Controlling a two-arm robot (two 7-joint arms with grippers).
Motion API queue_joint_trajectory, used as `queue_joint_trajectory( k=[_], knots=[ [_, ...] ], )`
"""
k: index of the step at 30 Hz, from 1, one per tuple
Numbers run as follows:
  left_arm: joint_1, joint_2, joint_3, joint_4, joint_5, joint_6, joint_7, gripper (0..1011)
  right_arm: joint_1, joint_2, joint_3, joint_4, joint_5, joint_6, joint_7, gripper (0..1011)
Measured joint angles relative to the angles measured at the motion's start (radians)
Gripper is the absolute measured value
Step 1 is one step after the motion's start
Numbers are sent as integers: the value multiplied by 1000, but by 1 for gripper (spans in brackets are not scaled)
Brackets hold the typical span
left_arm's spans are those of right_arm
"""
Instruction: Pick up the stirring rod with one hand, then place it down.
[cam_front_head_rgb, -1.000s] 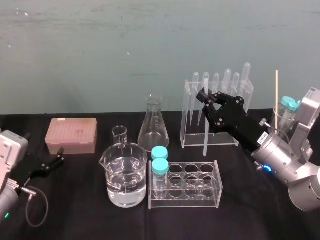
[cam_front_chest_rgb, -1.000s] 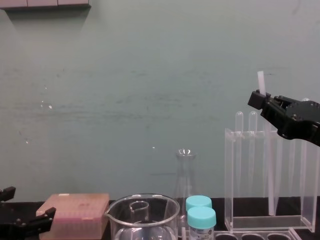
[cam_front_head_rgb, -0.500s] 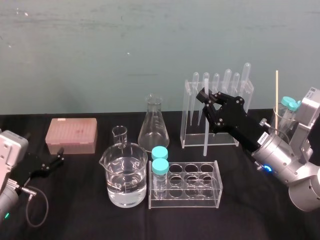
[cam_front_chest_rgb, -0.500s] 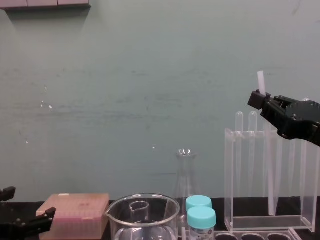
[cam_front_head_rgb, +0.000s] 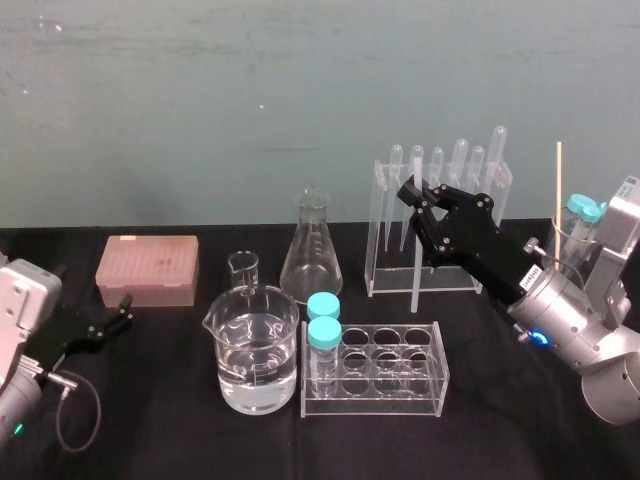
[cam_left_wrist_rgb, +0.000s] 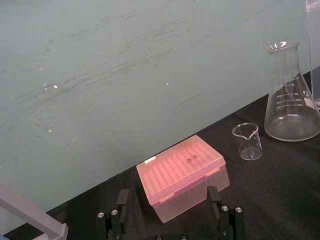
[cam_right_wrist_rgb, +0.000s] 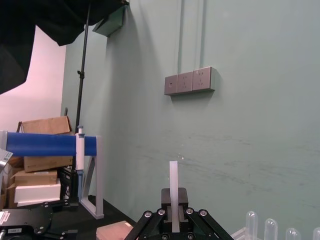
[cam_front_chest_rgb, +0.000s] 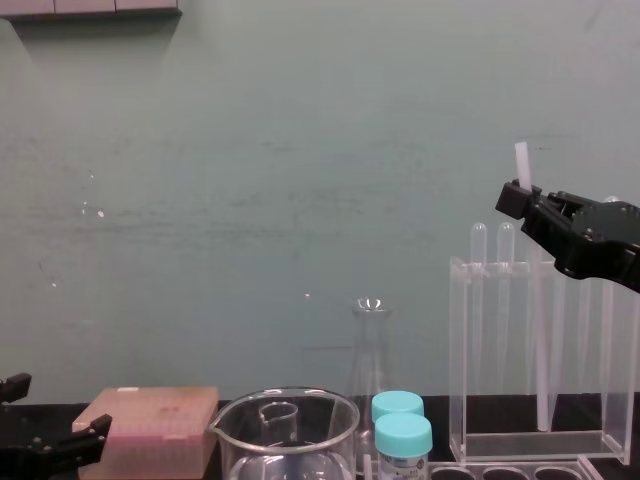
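One stirring rod stands upright at centre right of the head view, pinched near its top by the right claw, whose jaws are closed tight on it. The chest view shows the rod's flat tip poking above the black jaws at the right edge. Its lower end hangs by the front of the clear pipette rack; whether it touches the black counter cannot be told. The right arm rises from the lower right corner and slants up and left, with the claw in front of the rack. Six bulb-topped pipettes can be counted there. At mid-frame are one large beaker of clear liquid, one small beaker, one conical flask and one clear tube rack holding two blue-capped vials. One pink tip box lies at the left. The left claw rests low at the left edge, fingers spread wide and holding nothing.
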Motion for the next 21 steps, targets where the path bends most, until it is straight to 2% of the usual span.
queue_joint_trajectory(
  k=[21],
  knots=[
    [0,0,0,0,0,0,0,1000,0,0,0,0,0,0,0,67]
  ],
)
